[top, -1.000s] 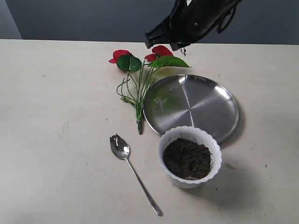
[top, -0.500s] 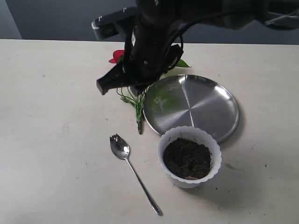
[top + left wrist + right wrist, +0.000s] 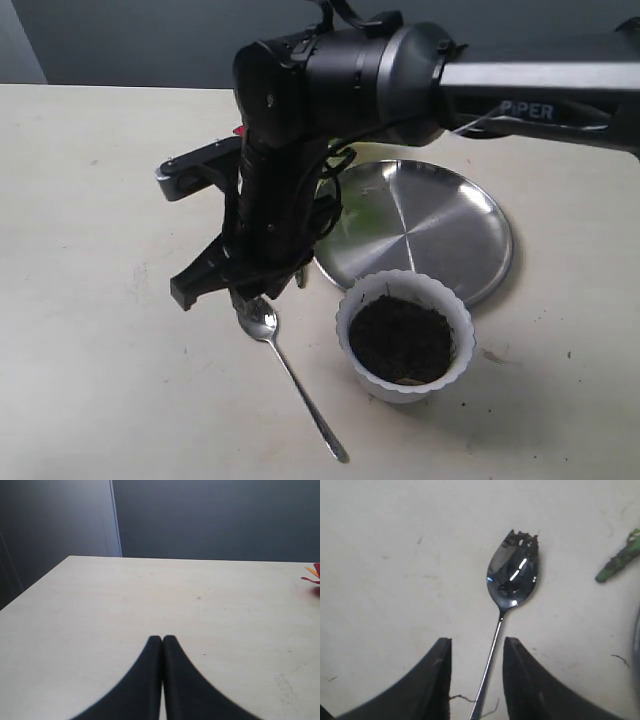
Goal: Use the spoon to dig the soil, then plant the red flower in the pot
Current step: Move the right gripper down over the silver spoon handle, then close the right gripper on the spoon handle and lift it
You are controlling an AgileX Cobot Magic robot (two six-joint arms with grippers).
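Note:
The spoon (image 3: 264,324) lies flat on the table, with dirt on the tip of its bowl (image 3: 513,575). My right gripper (image 3: 476,644) hangs low over it, open. The thin handle runs below the two fingers, touching neither. In the exterior view that gripper (image 3: 228,290) sits just above the spoon's bowl. The white scalloped pot (image 3: 352,300) stands to the right, filled with dark soil (image 3: 400,340). My arm hides most of the red flower; a stem end (image 3: 619,560) and a red bloom (image 3: 313,575) show. My left gripper (image 3: 162,639) is shut and empty over bare table.
A round steel plate (image 3: 440,225) lies behind the pot, close to the right arm's wrist. Thin root fibres lie on the table by the spoon handle (image 3: 485,690). The table's far-left corner shows in the left wrist view.
My right arm has swung from above the flower at the back down to the spoon. Its jaws have opened above the spoon. Spoon, pot and plate have not moved.

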